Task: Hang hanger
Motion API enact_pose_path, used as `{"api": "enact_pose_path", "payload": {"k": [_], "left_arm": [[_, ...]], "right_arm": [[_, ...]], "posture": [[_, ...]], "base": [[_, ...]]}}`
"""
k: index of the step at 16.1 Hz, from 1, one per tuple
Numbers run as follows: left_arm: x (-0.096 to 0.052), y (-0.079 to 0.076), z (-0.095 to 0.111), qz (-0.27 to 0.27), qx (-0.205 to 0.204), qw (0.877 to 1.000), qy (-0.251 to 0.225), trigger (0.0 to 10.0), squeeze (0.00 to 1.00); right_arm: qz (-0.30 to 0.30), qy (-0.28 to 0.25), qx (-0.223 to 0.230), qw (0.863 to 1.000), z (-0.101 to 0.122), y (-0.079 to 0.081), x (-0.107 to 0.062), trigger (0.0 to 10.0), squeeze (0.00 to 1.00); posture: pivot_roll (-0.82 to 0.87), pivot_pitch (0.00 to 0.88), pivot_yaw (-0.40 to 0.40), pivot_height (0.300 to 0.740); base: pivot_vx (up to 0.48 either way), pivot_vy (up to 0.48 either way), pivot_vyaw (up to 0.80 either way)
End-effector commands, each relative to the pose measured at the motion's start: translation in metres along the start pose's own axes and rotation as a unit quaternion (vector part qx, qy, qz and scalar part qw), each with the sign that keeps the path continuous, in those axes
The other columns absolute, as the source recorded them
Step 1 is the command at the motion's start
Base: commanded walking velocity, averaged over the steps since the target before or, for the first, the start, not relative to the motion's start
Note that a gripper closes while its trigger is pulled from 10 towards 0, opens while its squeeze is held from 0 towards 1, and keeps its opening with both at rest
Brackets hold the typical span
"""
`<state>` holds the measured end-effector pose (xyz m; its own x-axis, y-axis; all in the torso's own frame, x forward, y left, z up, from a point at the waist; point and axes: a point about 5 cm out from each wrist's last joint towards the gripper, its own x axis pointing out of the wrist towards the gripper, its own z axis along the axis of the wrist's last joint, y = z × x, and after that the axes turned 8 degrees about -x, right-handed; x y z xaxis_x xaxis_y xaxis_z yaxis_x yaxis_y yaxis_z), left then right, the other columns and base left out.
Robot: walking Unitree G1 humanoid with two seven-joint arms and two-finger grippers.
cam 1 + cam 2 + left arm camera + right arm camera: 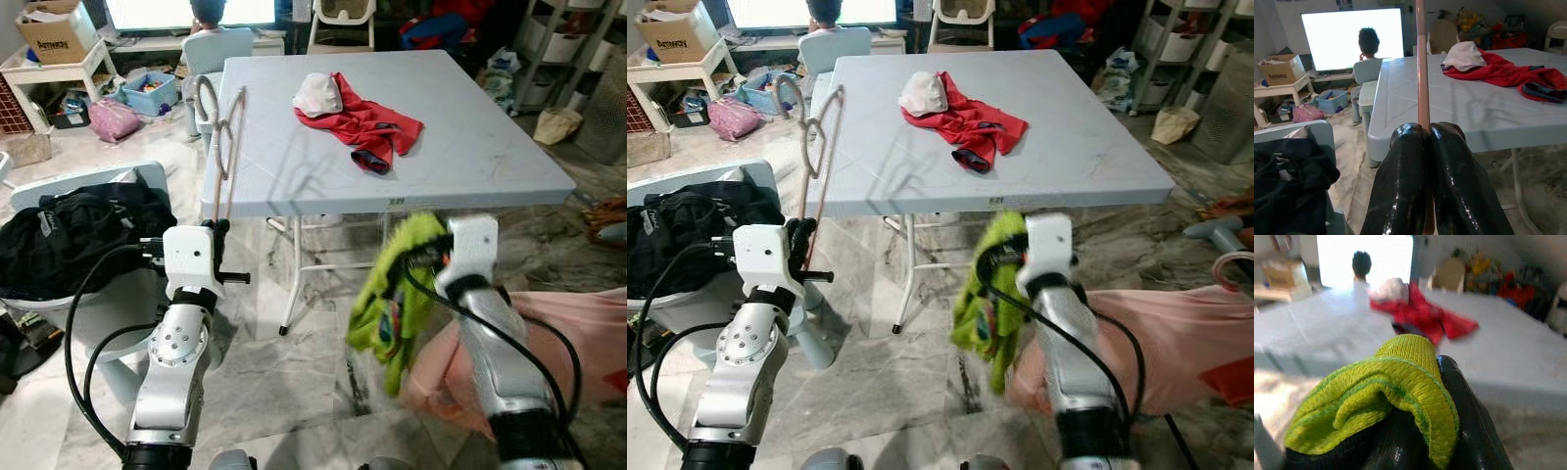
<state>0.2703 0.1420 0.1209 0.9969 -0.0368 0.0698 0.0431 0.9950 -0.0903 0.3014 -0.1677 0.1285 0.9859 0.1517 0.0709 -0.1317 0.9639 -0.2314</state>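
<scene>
My left gripper (217, 231) is shut on a pink-beige hanger (230, 137), which stands up along the left edge of the white table (470, 162); in the left wrist view the hanger's bar (1422, 78) rises from between the black fingers (1400, 186). My right gripper (431, 250) is shut on a lime-green garment (392, 294) that hangs below the table's front edge. The green knit (1396, 377) drapes over the fingers in the right wrist view. A red garment (367, 122) with a white cap-like piece (318, 93) lies on the table.
A grey chair with black clothing (73, 235) stands at my left. Pink fabric (578, 333) hangs above the floor at right. A person (208, 15) sits beyond the table facing a bright screen. Boxes, bins and shelves line the back.
</scene>
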Motion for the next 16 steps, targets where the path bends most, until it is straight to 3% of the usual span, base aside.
{"api": "enact_pose_path", "payload": {"k": [1,5,10,14,16], "left_arm": [[-0.0009,-0.0007,0.0073,0.0,0.005,1.0,-0.016,10.0,0.0],[-0.0031,-0.0011,0.0059,-0.005,0.0,1.0,-0.012,10.0,0.0],[-0.0069,0.0012,0.0062,-0.012,-0.003,1.0,-0.013,10.0,0.0],[-0.0083,0.0026,0.0048,-0.011,-0.01,1.0,-0.009,10.0,0.0],[-0.0072,0.0005,0.0065,-0.016,-0.012,1.0,-0.012,10.0,0.0]], "right_arm": [[-0.005,-0.041,0.0,0.999,0.0208,-0.0015,0.0067,10.0,0.0],[-0.001,-0.037,-0.001,0.999,0.0166,-0.0006,0.0037,10.0,0.0],[-0.009,-0.034,0.006,0.999,0.0152,-0.0022,0.0032,10.0,0.0],[0.007,-0.044,-0.005,0.999,0.0165,0.0013,0.0034,10.0,0.0],[0.014,-0.052,-0.006,0.999,0.0199,0.0043,0.0039,10.0,0.0]], "posture": [[0.0,0.004,0.013,0.74],[0.0,0.005,0.011,0.74],[0.01,0.0,0.011,0.74],[0.01,0.0,0.011,0.74],[0.01,0.0,0.011,0.74]], "base": [[0.0,0.0,0.0],[0.0,0.0,0.5],[0.0,0.0,0.0],[0.325,0.0,0.0],[0.364,0.0,0.67]]}}
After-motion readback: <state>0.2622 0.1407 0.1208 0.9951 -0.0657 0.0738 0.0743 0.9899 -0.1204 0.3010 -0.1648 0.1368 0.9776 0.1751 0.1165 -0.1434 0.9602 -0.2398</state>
